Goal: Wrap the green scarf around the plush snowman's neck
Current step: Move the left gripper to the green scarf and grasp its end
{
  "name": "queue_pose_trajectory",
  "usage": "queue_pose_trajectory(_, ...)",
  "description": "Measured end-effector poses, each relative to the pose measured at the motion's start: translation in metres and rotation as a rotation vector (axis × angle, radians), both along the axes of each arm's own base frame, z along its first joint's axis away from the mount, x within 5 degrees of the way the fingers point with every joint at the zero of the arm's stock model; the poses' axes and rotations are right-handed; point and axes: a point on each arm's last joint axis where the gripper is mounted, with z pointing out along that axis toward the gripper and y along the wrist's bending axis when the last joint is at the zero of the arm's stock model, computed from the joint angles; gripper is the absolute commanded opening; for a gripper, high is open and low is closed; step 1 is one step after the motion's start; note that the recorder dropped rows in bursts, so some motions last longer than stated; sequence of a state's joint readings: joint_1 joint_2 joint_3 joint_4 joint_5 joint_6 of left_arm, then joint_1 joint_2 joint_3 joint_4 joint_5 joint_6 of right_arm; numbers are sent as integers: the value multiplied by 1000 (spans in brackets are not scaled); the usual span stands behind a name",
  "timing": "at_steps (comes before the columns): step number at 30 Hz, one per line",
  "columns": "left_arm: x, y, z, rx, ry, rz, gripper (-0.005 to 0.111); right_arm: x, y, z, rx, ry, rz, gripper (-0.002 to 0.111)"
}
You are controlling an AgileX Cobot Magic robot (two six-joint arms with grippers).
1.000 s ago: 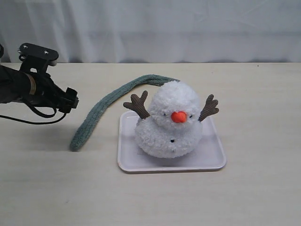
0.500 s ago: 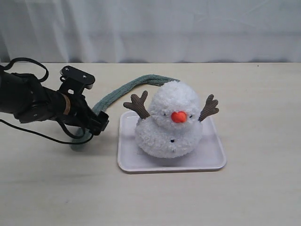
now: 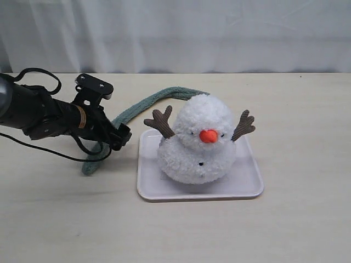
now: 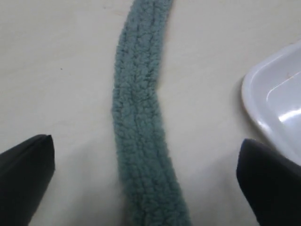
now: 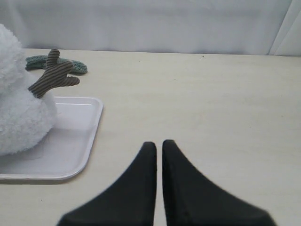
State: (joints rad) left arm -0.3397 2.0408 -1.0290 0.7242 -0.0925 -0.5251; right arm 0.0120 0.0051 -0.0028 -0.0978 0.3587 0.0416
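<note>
Left gripper point(image 3: 119, 137) has swung in from the left, jaws wide apart, straddling the scarf point(image 4: 138, 122). The scarf lies on the table point(image 3: 285, 230) left of the tray point(image 3: 151, 189), its far end behind the snowman point(image 3: 197, 126). Neck point(image 3: 176, 142) bare; pickup likely next. Right gripper point(image 5: 158, 147) closed, empty.

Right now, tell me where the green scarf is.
In the exterior view the green scarf lies left of the tray, curving from behind the plush snowman, beneath the open left tool.
</note>
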Motion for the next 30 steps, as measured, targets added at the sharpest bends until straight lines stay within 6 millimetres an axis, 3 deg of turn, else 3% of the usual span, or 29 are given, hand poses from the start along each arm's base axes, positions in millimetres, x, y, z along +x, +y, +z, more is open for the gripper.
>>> queue_pose_trajectory(6, 1, 0, -22, -10, 41, 3, 98, 0, 0, 0, 0, 0, 0, 4)
queue_pose_trajectory(12, 8, -3, -25, -60, 37, 44, 96, 0, 0, 0, 0, 0, 0, 4)
queue_pose_trajectory(15, 8, -3, -26, -65, 41, 53, 83, 0, 0, 0, 0, 0, 0, 4)
queue_pose_trajectory(26, 8, -1, -26, -39, 59, 68, 3, 0, 0, 0, 0, 0, 0, 4)
queue_pose_trajectory(30, 8, 2, -26, -2, 79, 88, 0, 0, 0, 0, 0, 0, 0, 4)
